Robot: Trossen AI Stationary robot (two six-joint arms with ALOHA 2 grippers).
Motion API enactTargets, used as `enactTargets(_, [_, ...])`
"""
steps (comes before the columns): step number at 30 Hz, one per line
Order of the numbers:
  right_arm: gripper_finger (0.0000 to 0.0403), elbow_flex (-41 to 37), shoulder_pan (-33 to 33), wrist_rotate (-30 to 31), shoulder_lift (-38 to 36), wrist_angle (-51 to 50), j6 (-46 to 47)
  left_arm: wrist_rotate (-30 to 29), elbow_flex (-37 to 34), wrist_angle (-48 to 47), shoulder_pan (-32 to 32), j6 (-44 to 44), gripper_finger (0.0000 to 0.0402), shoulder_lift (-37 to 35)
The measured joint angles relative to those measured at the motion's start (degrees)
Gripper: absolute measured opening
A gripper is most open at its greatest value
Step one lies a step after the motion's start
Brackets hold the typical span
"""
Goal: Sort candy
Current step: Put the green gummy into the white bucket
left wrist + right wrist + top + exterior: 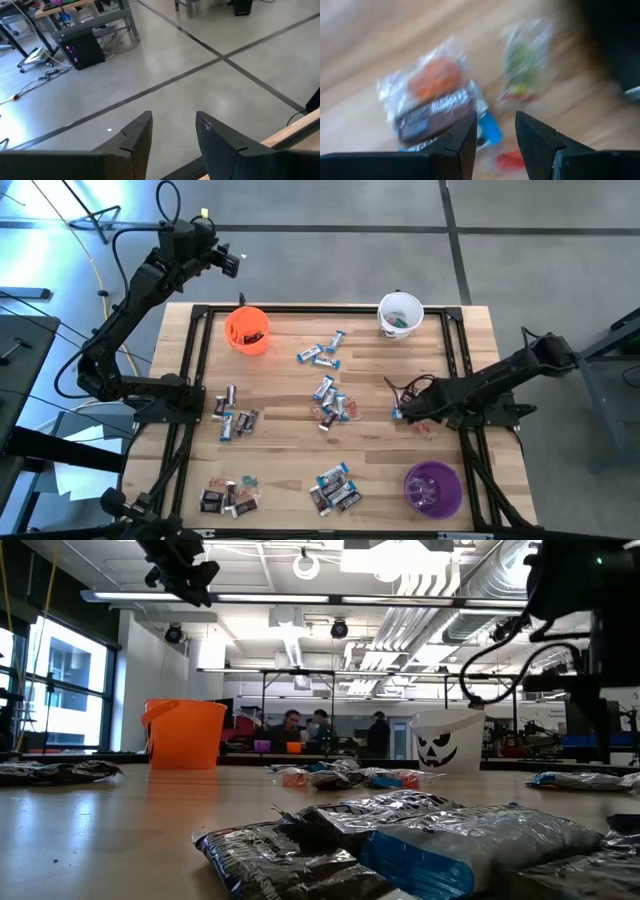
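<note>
Small wrapped candy lies in several heaps on the wooden table (290, 460): by the far middle (322, 357), in the centre (330, 405), at the left (235, 420) and along the near edge (335, 488). My right gripper (405, 413) points down, open, just above a few pieces at the right: a dark-and-orange one (432, 102), a green one (522, 62) and a blue one (491, 129). My left gripper (232, 262) is raised beyond the table's far left corner, open and holding nothing, with its fingers (135, 142) over the floor.
An orange cup (247, 330) stands at the far left, a white cup (400, 315) with a face at the far right and a purple cup (432, 488) at the near right. A black frame (195, 380) borders the table. People sit in the room beyond (305, 730).
</note>
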Motion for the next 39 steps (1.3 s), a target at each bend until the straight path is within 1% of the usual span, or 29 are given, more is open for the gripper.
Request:
enactTargets(3, [0.013, -3.7, -0.4, -0.2, 0.0, 3.5, 0.0, 0.2, 0.0, 0.0, 0.0, 0.0, 0.014, 0.0])
enactTargets(6, [0.013, -5.0, -1.2, -0.6, 0.0, 4.1, -0.1, 0.2, 0.0, 0.0, 0.0, -0.1, 0.014, -0.1])
enactTargets(10, [0.013, -4.7, -1.6, -0.6, 0.0, 4.2, -0.3, 0.2, 0.0, -0.1, 0.0, -0.6, 0.014, -0.2])
enactTargets(14, [0.013, -2.6, -1.6, -0.7, -0.7, 4.1, -0.9, 0.2, 0.0, 0.0, 0.0, -0.6, 0.014, -0.2])
enactTargets(21, [0.013, 0.1, -1.6, -1.4, -2.7, -5.5, -1.8, 0.2, 0.0, 0.3, 0.0, -1.5, 0.014, -0.2])
enactTargets(31, [0.013, -3.1, -1.7, -3.1, -3.6, -5.5, -0.3, 0.2, 0.0, 0.4, 0.0, -1.7, 0.014, -0.2])
enactTargets(35, [0.013, -5.8, -2.8, -3.8, -3.6, -2.1, 0.0, 0.2, 0.0, 0.4, 0.0, -1.7, 0.014, -0.2])
enactTargets(39, [0.013, -8.4, -4.8, -2.3, -3.7, 2.8, -0.2, 0.2, 0.0, 0.4, 0.0, -1.6, 0.014, -0.2])
